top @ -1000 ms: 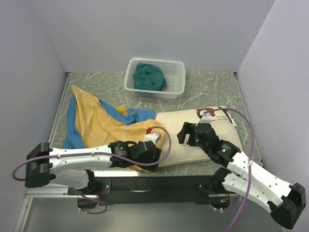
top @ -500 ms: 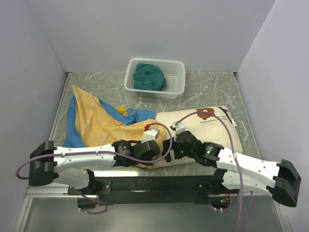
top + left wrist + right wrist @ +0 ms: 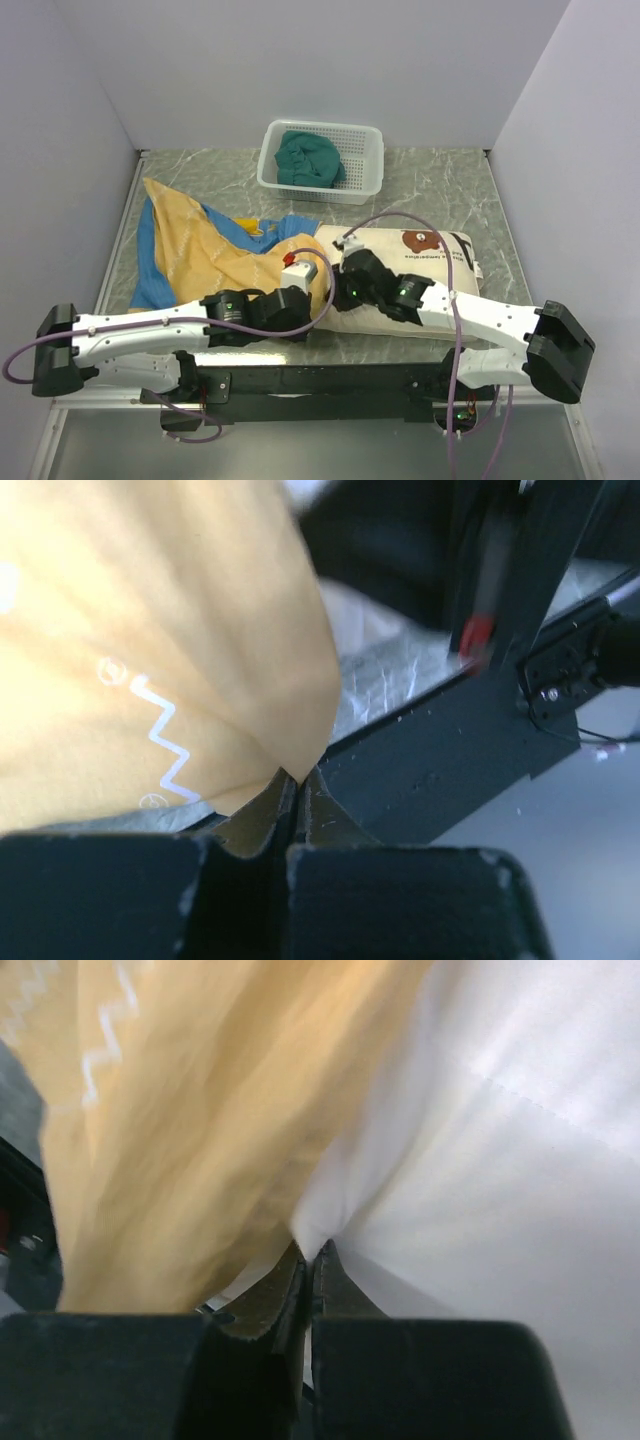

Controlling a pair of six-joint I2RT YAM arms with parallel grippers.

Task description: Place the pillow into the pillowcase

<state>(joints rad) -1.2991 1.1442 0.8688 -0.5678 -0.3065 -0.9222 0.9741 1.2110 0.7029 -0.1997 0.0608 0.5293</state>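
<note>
Lying on the grey marbled tabletop [image 3: 430, 190] between pale walls [image 3: 300, 60]: one pillow [image 3: 450, 262], right gripper [image 3: 308, 1250] clenched on it; one pillowcase [image 3: 200, 250], left gripper [image 3: 297, 780] clenched on it; one basket [image 3: 365, 150] at the far edge.

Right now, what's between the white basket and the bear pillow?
Only bare marbled table, seen from the top view; the basket and the pillow lie apart.

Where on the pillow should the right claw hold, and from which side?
Grip the pillow at its left short end, the plain one away from the bear face, coming from the right, across the top of the pillow. That end lies against the pillowcase, so it probably leads in. The right claw is shut on a pucker of white fabric there; the left claw pinches the yellow edge beside it.
</note>
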